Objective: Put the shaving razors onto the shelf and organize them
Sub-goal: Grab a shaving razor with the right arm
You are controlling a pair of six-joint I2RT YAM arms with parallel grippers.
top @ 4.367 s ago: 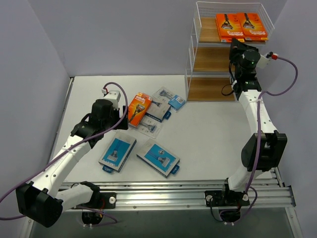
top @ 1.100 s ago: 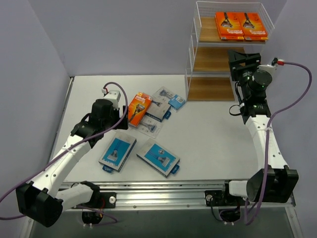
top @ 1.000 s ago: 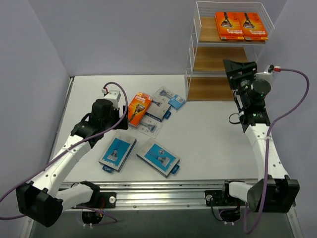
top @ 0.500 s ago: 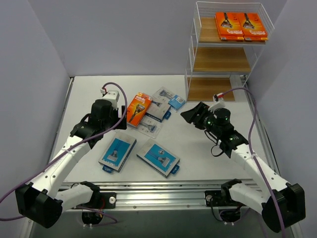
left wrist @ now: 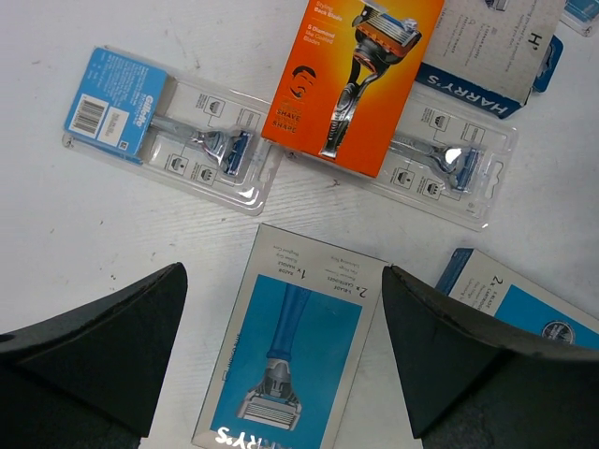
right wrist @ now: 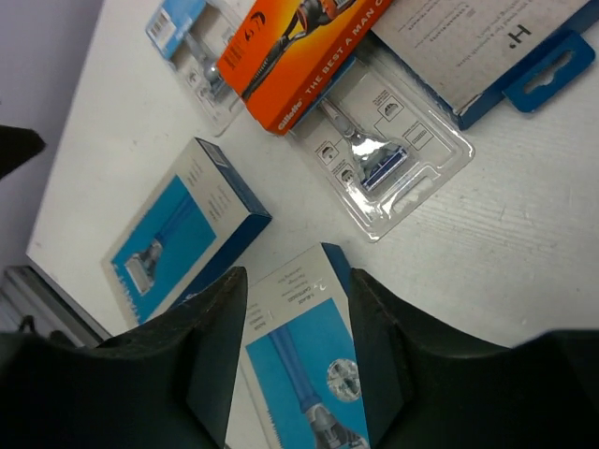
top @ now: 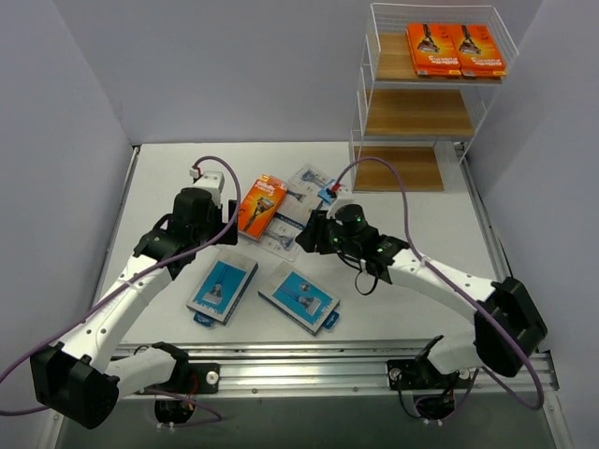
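The shelf (top: 416,114) stands at the far right, with two orange shaving razors (top: 432,49) (top: 477,47) side by side on its top tier. Other packs lie on the table: an orange box (top: 262,204), two blue-and-grey boxes (top: 222,288) (top: 299,297) and a clear blister pack (top: 285,241). My left gripper (left wrist: 283,273) hovers wide open above a blue-and-grey box (left wrist: 285,351). My right gripper (right wrist: 298,276) hangs open over the other blue-and-grey box (right wrist: 304,360), which shows between its fingers. In the top view the right gripper (top: 314,234) sits beside the blister pack.
A grey Harry's pack (top: 301,201) and a small blue pack (top: 334,192) lie to the right of the orange box. The shelf's two lower tiers (top: 398,168) are bare wood. Purple walls close in both sides; a metal rail (top: 328,360) runs along the near edge.
My right arm has swung down and left from the shelf to the packs mid-table, and its jaws have widened. The left arm has not moved.
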